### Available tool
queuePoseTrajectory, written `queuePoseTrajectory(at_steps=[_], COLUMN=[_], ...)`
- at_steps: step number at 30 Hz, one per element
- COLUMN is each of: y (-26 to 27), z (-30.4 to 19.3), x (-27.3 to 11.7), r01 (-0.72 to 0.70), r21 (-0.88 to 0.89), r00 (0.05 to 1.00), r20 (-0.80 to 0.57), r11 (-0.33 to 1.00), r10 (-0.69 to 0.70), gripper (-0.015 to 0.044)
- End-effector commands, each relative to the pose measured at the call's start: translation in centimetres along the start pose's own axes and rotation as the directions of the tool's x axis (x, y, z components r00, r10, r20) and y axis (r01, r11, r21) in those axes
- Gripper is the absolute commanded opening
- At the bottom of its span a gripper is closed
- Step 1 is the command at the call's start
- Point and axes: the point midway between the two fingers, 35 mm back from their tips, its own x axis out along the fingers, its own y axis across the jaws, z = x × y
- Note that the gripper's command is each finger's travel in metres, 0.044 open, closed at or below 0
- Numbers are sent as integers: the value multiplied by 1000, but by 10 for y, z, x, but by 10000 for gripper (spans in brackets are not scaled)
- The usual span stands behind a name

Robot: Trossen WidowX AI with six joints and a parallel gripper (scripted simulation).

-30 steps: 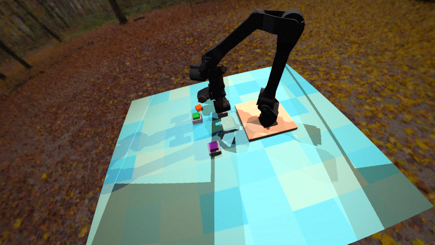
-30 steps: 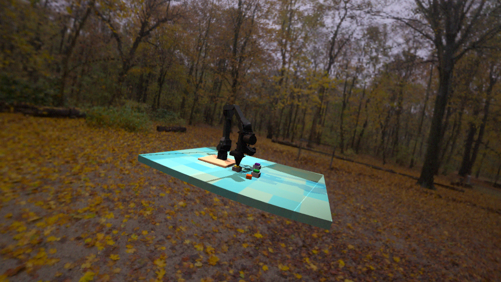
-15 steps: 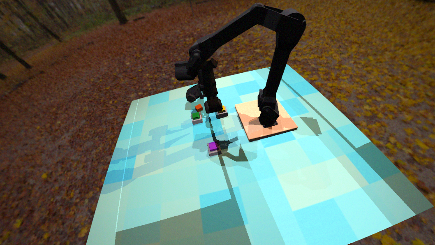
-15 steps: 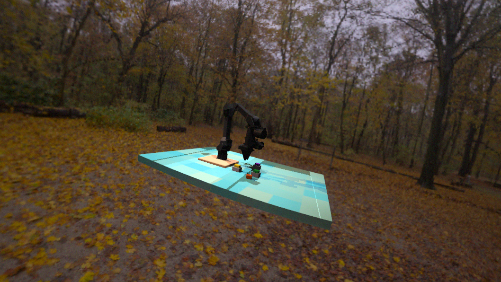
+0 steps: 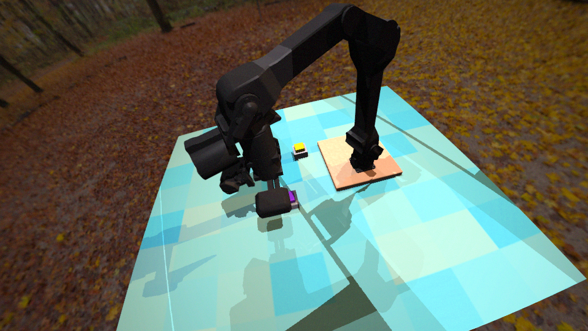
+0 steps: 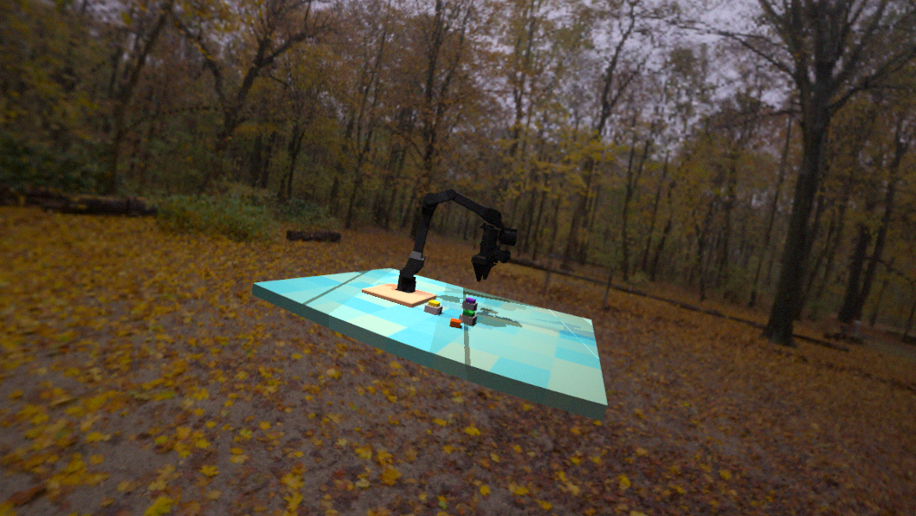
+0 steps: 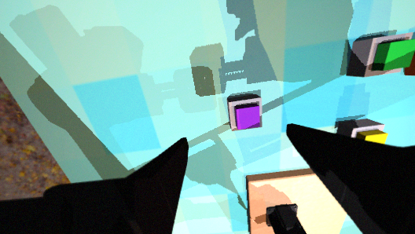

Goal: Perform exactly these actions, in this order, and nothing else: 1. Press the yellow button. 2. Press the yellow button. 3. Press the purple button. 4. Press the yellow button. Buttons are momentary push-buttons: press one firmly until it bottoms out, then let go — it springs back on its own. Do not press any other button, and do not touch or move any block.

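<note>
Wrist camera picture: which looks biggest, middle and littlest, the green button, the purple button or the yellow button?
1. Square green button, though the picture edge cuts it.
2. Square purple button, a bit smaller.
3. Square yellow button, partly hidden behind a black gripper finger.
Nearness may skew this; they could match in size.

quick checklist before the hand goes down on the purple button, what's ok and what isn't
1. Hand over the purple button: ok, in the wrist view the button sits just ahead of the gap between the fingers.
2. Hand holds nothing: ok, fingers wide apart and nothing between them.
3. Fingers shut for a firm press: not ok, they stand open.
4. Clear of the yellow button: ok, the hand is well above it and off to the side.
5. Green button and the orange block out of the path: ok, both lie off to the side.
6. Purple button up, not pressed: cannot tell.
</note>
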Motion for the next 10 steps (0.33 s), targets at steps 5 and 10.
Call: queuePoseTrajectory(at_steps=[5,10], y=[100,102], z=[-31,-32], x=[-13,-13], r01=[-13,-13], r21=[-1,-1], r00=[1000,1000], r20=[-18,-19], r11=[1000,1000], r10=[13,13], gripper=[400,400])
